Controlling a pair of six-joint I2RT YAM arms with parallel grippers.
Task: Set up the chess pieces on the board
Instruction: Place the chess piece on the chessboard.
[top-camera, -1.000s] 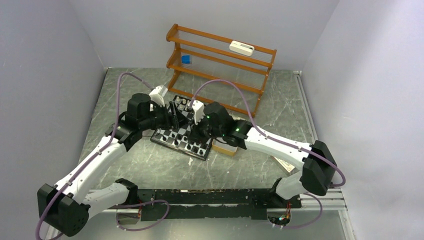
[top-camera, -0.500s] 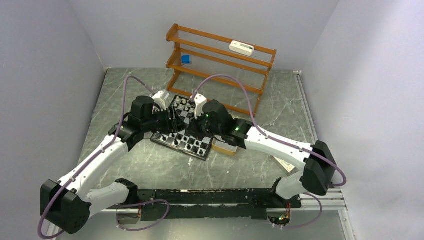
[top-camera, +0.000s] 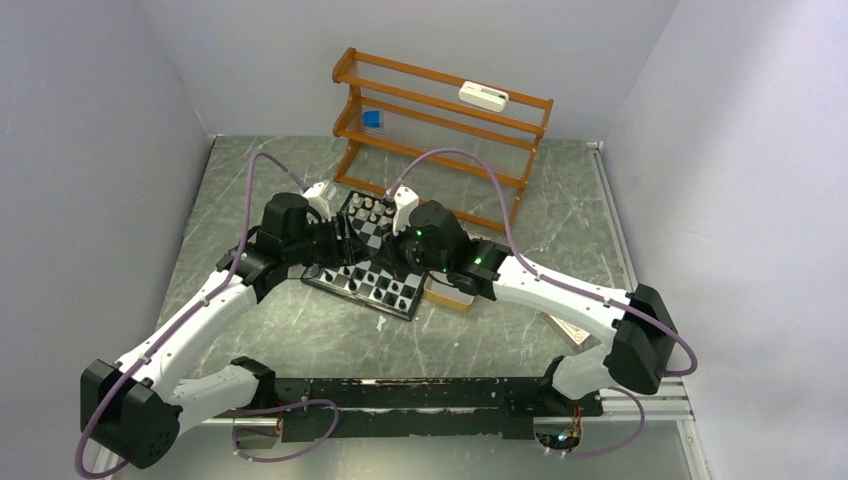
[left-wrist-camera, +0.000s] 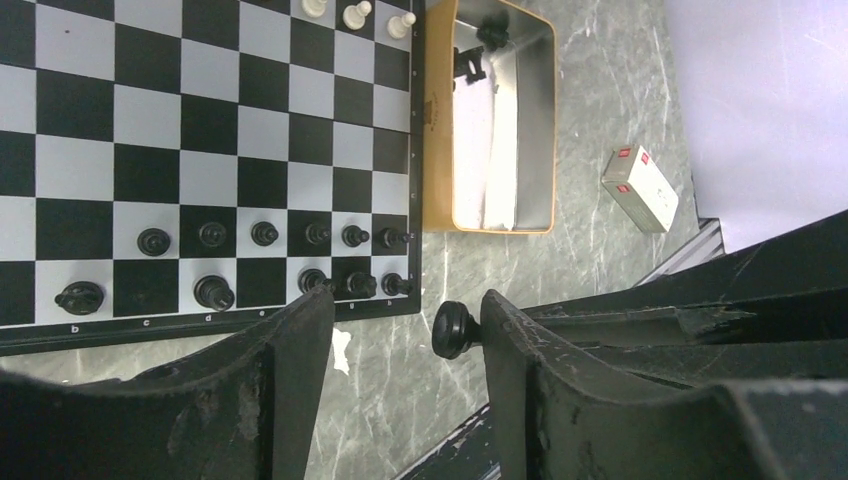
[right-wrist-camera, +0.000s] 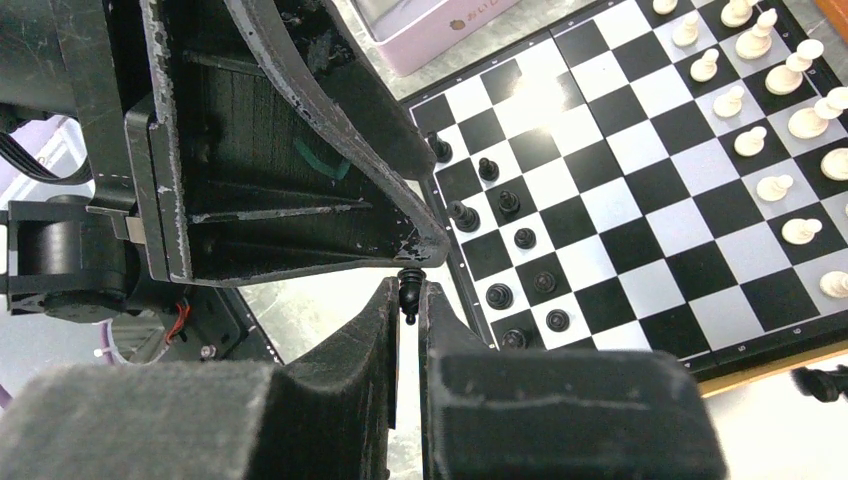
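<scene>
Marble table (top-camera: 300, 330) is carrying the board (left-wrist-camera: 150, 110) mid-frame | right gripper (right-wrist-camera: 409, 297) is pinching a black piece (right-wrist-camera: 408, 282) just off the board's edge | left gripper (left-wrist-camera: 408, 308) is gaping open around it | white pieces (right-wrist-camera: 760, 130) are standing in rows upper right | black rows (left-wrist-camera: 265, 233) are showing gaps | tray (left-wrist-camera: 552, 100) is holding spare black ones (left-wrist-camera: 470, 65) | judging well past halfway

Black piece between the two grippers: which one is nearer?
Right. The right gripper is shut on the black piece; the left gripper is open around it, not gripping.
</scene>
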